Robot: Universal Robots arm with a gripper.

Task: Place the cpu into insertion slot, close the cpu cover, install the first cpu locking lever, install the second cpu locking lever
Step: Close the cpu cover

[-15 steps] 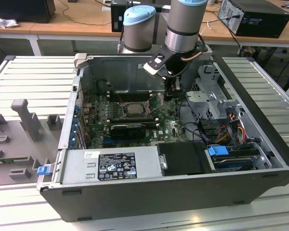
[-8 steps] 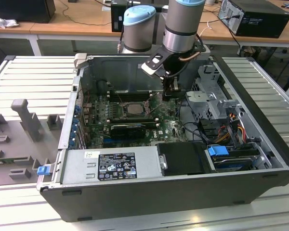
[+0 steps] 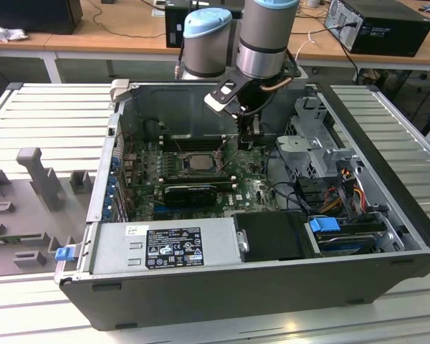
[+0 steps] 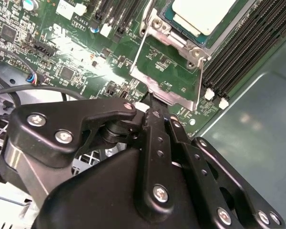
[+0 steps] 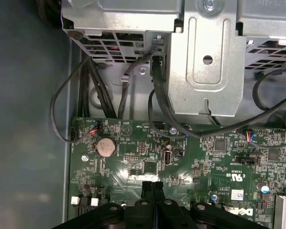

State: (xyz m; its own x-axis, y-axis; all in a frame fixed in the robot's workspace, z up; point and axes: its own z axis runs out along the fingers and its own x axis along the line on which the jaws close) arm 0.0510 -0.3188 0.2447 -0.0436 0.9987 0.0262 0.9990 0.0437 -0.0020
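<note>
Leftmost in the exterior view, we see grey fixtures (image 3: 36, 175) standing on the ribbed counter (image 3: 50, 107), just beside the open computer case (image 3: 272, 294). Inside the case, a labelled power supply (image 3: 165, 247) lies along the near wall, with the green circuit board (image 3: 254, 190) behind it. Near the board's middle, the cpu (image 3: 198, 161) sits flat in the insertion slot (image 4: 178, 40), pale face up. Toward the exterior view's right, the arm reaches down into the case and the hand (image 3: 252, 140) hangs just beside the slot, low over the board. In the second wrist view, the cpu cover (image 4: 176, 98) is swung open away from the chip, and the green board shows through its square cut-out. The black fingers (image 4: 155, 138) are pressed together with no gap, and their tips meet the cover's free edge. We cannot tell whether the thin metal is pinched between them. Long black memory slots (image 4: 243, 47) run alongside the socket. Farthest to the exterior view's right stands the silvery drive cage (image 3: 319, 143), with dark cables (image 5: 162, 105) trailing beneath it in the first wrist view.
</note>
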